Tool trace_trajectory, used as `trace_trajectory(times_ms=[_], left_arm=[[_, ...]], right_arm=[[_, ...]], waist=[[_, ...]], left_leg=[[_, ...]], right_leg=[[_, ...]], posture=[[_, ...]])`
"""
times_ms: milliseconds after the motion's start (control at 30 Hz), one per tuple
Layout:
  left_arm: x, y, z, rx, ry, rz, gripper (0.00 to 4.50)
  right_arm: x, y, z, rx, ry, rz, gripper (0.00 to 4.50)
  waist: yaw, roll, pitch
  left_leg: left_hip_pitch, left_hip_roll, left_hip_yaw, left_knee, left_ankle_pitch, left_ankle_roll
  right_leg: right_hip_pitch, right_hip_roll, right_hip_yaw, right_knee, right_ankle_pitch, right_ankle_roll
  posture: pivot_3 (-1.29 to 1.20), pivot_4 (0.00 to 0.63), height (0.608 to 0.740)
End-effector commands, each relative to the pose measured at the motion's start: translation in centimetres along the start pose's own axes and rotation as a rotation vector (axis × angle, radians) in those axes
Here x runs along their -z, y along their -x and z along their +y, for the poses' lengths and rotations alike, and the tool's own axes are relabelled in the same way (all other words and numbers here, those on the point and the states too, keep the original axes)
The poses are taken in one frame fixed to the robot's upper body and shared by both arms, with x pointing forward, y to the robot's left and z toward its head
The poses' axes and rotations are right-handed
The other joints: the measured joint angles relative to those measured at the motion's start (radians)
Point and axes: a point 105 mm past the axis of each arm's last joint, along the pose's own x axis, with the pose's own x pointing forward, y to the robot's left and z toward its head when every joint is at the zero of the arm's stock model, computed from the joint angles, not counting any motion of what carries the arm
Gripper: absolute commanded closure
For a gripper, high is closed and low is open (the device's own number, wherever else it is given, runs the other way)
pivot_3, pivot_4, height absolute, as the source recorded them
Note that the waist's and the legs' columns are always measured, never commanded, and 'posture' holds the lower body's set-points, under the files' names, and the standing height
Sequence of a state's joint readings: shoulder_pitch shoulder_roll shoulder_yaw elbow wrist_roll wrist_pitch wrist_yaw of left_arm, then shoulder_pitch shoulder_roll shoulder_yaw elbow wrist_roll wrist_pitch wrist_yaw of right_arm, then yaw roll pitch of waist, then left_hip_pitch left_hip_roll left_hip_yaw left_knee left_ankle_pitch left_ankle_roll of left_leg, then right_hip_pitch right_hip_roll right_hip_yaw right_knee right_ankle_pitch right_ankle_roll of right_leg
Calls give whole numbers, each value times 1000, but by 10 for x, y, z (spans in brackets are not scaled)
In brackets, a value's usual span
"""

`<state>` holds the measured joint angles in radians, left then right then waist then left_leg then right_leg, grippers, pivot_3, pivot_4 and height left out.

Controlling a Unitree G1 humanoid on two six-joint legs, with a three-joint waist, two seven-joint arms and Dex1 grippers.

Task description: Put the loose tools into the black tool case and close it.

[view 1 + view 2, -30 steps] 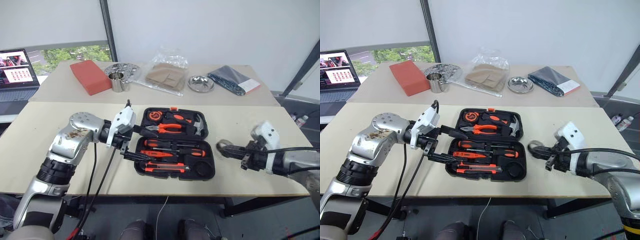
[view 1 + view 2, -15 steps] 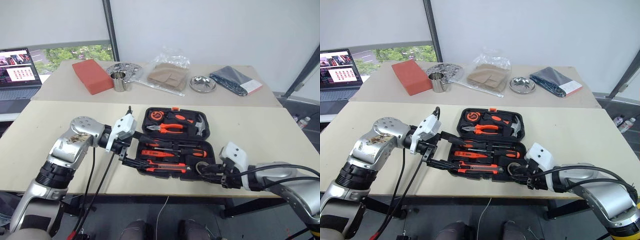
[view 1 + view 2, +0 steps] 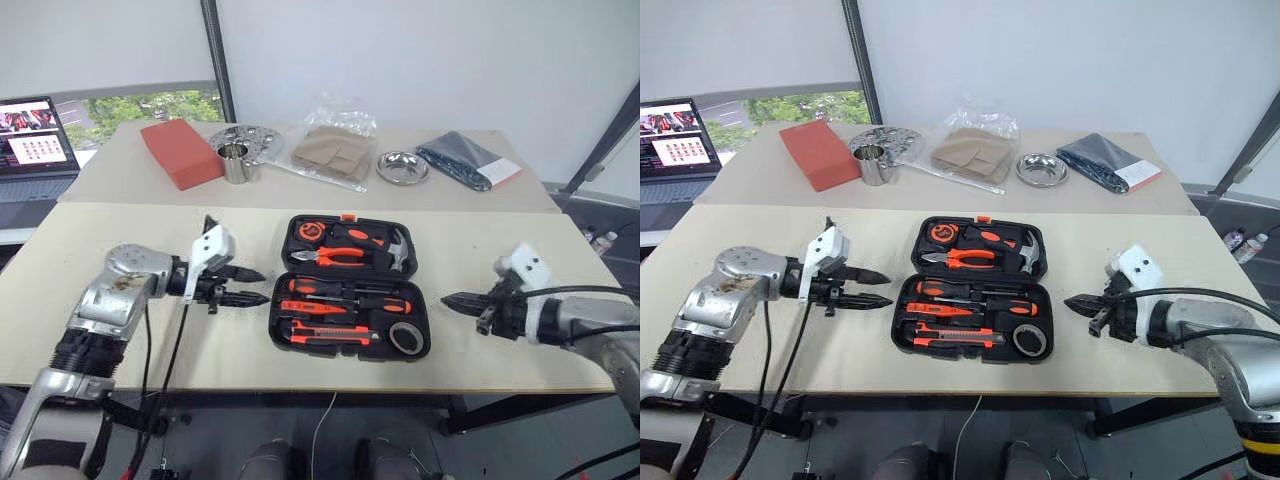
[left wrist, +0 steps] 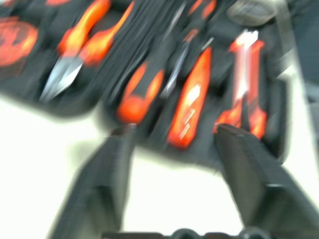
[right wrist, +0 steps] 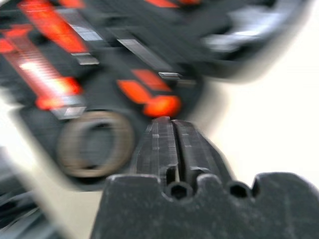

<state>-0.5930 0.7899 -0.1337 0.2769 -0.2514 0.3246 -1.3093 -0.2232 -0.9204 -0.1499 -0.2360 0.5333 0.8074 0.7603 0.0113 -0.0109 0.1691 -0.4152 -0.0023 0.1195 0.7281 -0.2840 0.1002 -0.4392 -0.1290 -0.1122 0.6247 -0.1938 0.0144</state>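
Both arms reach forward and inward. The left gripper (image 3: pixel 256 286) holds its fingers slightly parted; the right gripper (image 3: pixel 446 298) has its fingers pressed together.

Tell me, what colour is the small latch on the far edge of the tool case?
The latch is orange, on the black tool case; the left eye view shows it best.

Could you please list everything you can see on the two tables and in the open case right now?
black tool case: 1, black, open, near table centre
pliers: 1, orange-handled, in lid half
hammer: 1, steel head, lid half
tape measure: 1, orange-black, lid half
screwdrivers: 2, orange-black, base half
utility knife: 1, orange-black, base front
tape roll: 1, grey, base corner
red block: 1, far table
metal cup: 1, far table
metal bowl: 1, far table
plastic bag: 1, clear
dark packet: 1, far table
laptop: 1, far left
left gripper: open, beside case
right gripper: shut, beside case
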Motion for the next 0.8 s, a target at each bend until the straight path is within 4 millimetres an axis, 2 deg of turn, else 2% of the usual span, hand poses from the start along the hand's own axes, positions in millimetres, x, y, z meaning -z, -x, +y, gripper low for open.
trace_trajectory(times_ms=[33,100,167,267,333,433,533,633,800], left_arm=[[10,1,6,-53,-77,48,3687],[4,-10,-1,-6,-70,10,4409],[0,-24,-7,24,-66,-11,4409],[-6,-35,-14,60,-56,-36,4409],[-10,-39,-24,119,-42,-59,4409],[-6,-37,-45,219,-57,-40,4409],[-2,-31,-55,248,-44,-23,4409],[3,-27,-61,256,-36,-4,4409],[20,-20,-52,162,-20,62,4409]], right_arm=[[1,-8,-11,42,114,4,4500],[6,-19,-6,5,160,28,4500],[6,-30,1,-36,215,44,4500],[-4,-40,8,-77,275,6,4500],[-9,-43,24,-166,325,-13,4500],[-7,-36,52,-320,383,-23,4500],[-3,-27,65,-376,378,-22,4500],[4,-21,69,-364,383,-7,4500],[22,-16,52,-231,357,51,4500]], waist=[[2,0,0],[3,0,0],[3,0,0],[0,0,0],[-1,0,0],[-3,0,0],[-6,0,0],[-5,0,0],[-1,1,0]], left_leg=[[0,0,0,0,0,0],[0,0,0,0,0,0],[0,0,0,0,0,0],[-1,0,0,0,0,0],[-1,0,0,0,0,0],[0,0,0,0,0,0],[0,1,0,-2,0,-1],[0,1,-1,-3,-1,-2],[0,1,-1,-2,-1,-2]], right_leg=[[0,0,0,0,0,0],[0,0,-1,0,0,0],[0,-1,-1,0,0,0],[0,-1,-1,0,0,0],[0,0,-1,0,0,0],[0,0,-1,1,0,0],[0,0,-2,0,-1,0],[-1,0,-3,0,-1,0],[0,-1,-3,0,-1,0]], posture=[[0,150,734],[0,150,734],[0,150,734],[0,150,734],[0,150,734],[0,150,734],[0,150,734],[0,150,734],[0,150,734]])
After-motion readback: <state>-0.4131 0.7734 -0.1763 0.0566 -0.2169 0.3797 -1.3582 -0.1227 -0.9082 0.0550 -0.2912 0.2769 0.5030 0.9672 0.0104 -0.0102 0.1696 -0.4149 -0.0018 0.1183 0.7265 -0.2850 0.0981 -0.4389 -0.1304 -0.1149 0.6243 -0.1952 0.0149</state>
